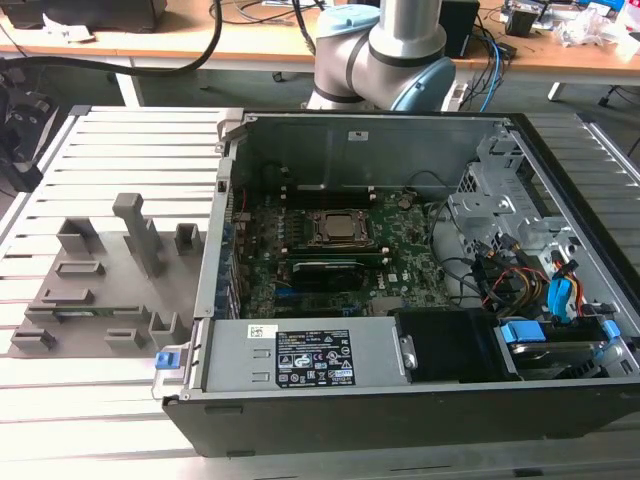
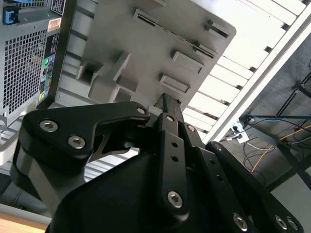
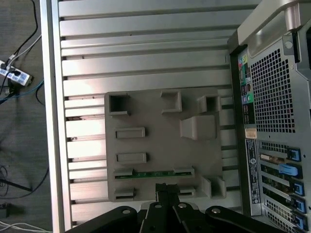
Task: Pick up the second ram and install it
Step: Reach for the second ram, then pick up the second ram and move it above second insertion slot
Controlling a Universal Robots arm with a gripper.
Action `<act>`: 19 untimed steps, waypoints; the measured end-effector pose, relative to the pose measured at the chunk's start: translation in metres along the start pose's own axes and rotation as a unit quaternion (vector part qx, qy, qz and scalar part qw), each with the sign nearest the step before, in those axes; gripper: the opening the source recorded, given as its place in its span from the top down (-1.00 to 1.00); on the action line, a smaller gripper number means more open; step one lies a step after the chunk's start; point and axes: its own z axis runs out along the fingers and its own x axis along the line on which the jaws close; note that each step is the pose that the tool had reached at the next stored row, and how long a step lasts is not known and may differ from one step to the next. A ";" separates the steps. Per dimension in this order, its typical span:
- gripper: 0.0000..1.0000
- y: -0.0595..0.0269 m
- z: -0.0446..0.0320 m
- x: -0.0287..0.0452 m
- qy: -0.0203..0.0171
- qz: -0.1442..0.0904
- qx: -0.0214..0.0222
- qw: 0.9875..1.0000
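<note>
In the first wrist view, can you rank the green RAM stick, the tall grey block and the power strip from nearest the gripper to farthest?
1. The RAM stick, in the grey fixture's slot, just by the gripper.
2. The tall grey block, farther along the fixture.
3. The power strip, down on the floor.

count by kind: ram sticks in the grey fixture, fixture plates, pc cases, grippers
ram sticks: 1
fixture plates: 1
pc cases: 1
grippers: 1
total: 4
</note>
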 end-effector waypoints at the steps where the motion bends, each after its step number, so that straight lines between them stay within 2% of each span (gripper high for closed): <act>1: 0.79 0.0000 0.0000 0.0000 0.000 0.000 0.000 1.000; 6: 0.79 0.0000 0.0000 -0.0002 0.000 -0.003 0.000 1.000; 8: 0.79 0.0000 0.0000 -0.0002 0.001 -0.016 0.000 1.000; 10: 0.79 0.0000 0.0000 -0.0001 0.002 -0.041 -0.001 0.999; 12: 0.79 0.0000 0.0000 -0.0002 0.004 -0.081 -0.002 0.997; 15: 0.79 0.0000 0.0000 -0.0002 0.005 -0.104 -0.002 0.995; 17: 0.79 0.0000 0.0000 -0.0002 0.006 -0.128 -0.003 0.992; 18: 0.79 0.0000 0.0000 -0.0002 0.007 -0.145 -0.003 0.989; 19: 0.79 0.0000 0.0000 -0.0001 0.007 -0.151 -0.003 0.988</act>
